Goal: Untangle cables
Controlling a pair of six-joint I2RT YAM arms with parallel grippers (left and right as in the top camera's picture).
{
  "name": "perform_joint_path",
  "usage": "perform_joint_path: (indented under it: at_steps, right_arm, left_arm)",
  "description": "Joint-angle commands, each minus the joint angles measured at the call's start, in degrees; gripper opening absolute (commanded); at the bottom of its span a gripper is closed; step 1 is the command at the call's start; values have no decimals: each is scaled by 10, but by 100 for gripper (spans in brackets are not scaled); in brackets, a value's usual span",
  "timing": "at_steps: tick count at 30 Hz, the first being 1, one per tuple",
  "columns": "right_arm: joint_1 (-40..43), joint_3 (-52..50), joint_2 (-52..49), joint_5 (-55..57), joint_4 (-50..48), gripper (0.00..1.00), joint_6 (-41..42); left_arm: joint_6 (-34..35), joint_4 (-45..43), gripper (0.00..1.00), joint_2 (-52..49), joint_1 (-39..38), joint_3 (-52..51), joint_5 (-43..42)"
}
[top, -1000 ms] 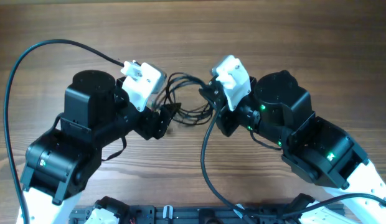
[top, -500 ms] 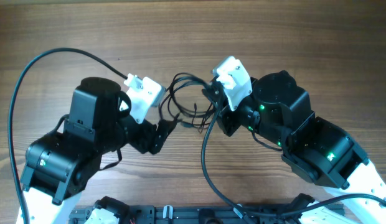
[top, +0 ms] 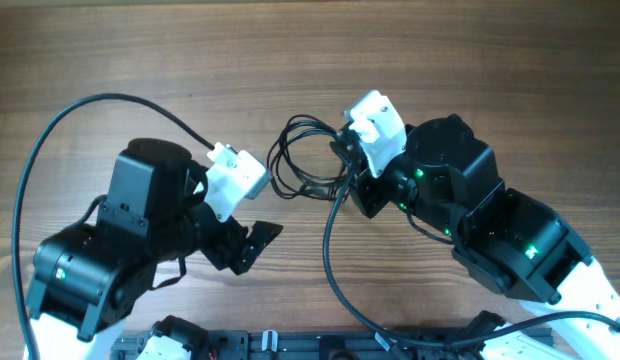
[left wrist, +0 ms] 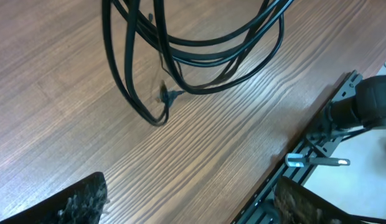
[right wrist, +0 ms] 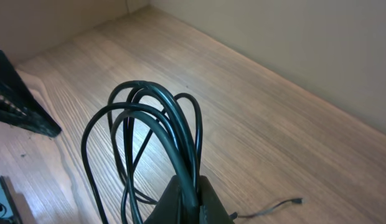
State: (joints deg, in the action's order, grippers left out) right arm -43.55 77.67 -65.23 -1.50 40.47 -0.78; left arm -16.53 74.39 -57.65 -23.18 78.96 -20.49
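Across a brown wood-grain table (top: pixel 110 40), the black-and-white left arm (top: pixel 130 240) and right arm (top: pixel 470 210) bend inward from the near edge. A thick black arm wire (top: pixel 120 96) arcs wide over the table to the left wrist. A second thick black wire (top: pixel 325 250) drops from the right wrist toward the black metal rail (top: pixel 270 345) along the table's front.

The thin black cables (top: pixel 302 160) form a bundle of overlapping loops near the table's middle, hard against the right wrist and partly hidden under its white housing. The right gripper (right wrist: pixel 185 202) has its jaws closed tight on several strands, and the loops stand up in front of its camera. The left gripper (left wrist: pixel 193 202) hangs apart from the bundle, nearer the front edge, its jaws spread wide with nothing between them.

In the left wrist view, a small dark plug (left wrist: pixel 165 94) ends one strand low over the wood; whether it touches cannot be told.
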Motion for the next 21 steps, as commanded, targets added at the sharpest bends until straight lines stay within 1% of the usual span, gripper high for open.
perform_joint_path:
  at_steps: [1,5,7,13,15,17,20,21]
  right_arm:
    - [0,7,10,-14,-13,5,-9]
    - [0,7,10,-28,-16,5,-8]
    - [0,7,10,-45,-19,5,-9]
    - [0,7,14,-76,-21,5,-8]
    - [0,7,18,-76,-20,6,-8]
    - [0,7,21,-76,-20,6,-8]
    - [0,7,21,-76,-18,6,-7]
    - [0,7,21,-77,-18,6,-7]
  left_arm:
    - [-16,1,87,-20,2,5,-2]
    - [-31,0,88,-53,2,5,8]
    - [-43,-4,85,-79,2,5,28]
    - [-43,-53,83,-141,2,5,64]
    - [-43,-72,80,-159,2,5,67]
    - [-42,-96,73,-173,2,5,66]
    - [-40,-112,67,-174,2,5,63]
    - [-40,-112,64,-173,2,6,62]
